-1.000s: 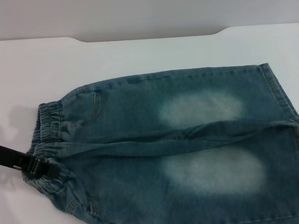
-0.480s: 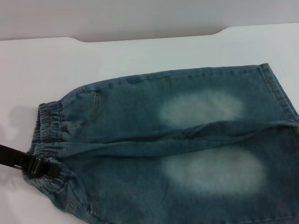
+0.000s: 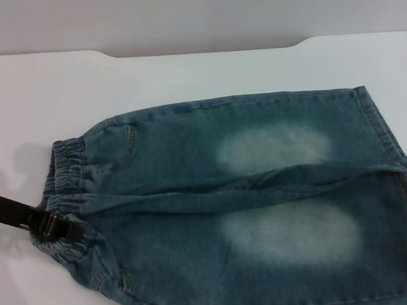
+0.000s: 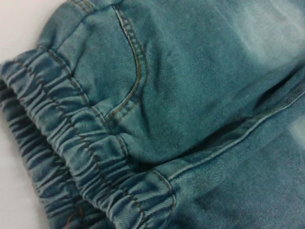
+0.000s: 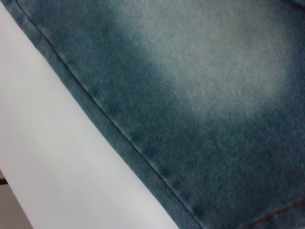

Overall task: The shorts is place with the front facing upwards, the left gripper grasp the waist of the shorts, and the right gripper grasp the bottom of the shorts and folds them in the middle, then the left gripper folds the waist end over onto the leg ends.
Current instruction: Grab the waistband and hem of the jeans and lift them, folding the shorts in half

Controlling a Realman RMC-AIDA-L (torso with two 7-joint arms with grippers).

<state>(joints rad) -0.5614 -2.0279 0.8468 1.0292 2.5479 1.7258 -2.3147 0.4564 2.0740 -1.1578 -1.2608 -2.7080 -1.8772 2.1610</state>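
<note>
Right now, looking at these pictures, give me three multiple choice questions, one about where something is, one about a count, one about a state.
1. Where is the left tool?
A. at the waistband
B. at the leg hems
C. off the shorts

2. How many faded pale patches show on the denim shorts?
A. one
B. two
C. four

3. How do the shorts lie?
A. folded in half
B. spread flat on the white table
C. lifted clear

Answers: 1 A, the head view shows it on the gathered waistband. 2 B, one per leg. 3 B, both legs lie side by side.
</note>
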